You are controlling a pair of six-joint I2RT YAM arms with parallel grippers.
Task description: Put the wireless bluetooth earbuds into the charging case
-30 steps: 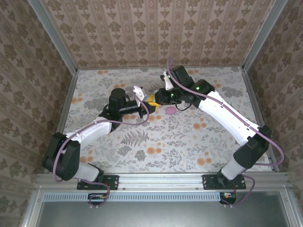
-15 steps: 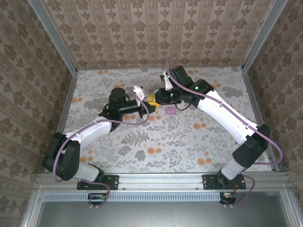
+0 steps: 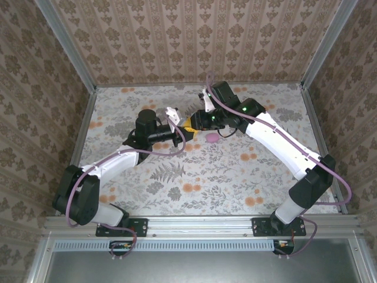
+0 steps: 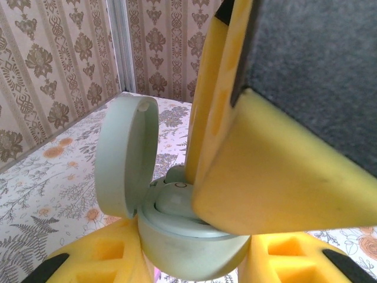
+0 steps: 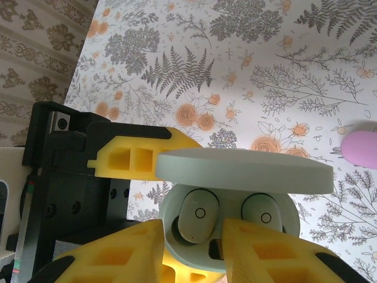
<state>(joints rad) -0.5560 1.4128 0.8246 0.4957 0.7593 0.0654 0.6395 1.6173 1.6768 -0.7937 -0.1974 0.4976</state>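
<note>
1. The 2 buds [image 5: 198,213] lie side by side in the open mint case [image 4: 188,244]. They look tiny, light and slippery, best nipped across the rounded body.
2. The right gripper [image 5: 191,242] straddles 1 bud, fingers slightly apart; whether it grips cannot be told.
3. The left gripper [image 4: 194,268] pinches the case.
4. A pink case [image 3: 211,137] lies just beside on the floral bench [image 3: 194,177], with patterned walls [image 3: 177,41] around.

Earbuds [image 5: 197,215]: two, both pale mint-white. Cases: two, namely one mint case [image 4: 188,247] and one pink case [image 3: 212,138]. Lid [image 5: 244,171]: one, on mint case. Arms: two, left arm [image 3: 118,162] and right arm [image 3: 277,138]. Grippers: two, left gripper [image 3: 181,133] and right gripper [image 5: 215,247]. Yellow fingers [image 5: 118,259]: four in all, two per gripper. Purple cables [image 3: 73,194]: two, one per arm. Table [image 3: 235,183]: one. Papered walls [image 3: 194,41]: three.
</note>
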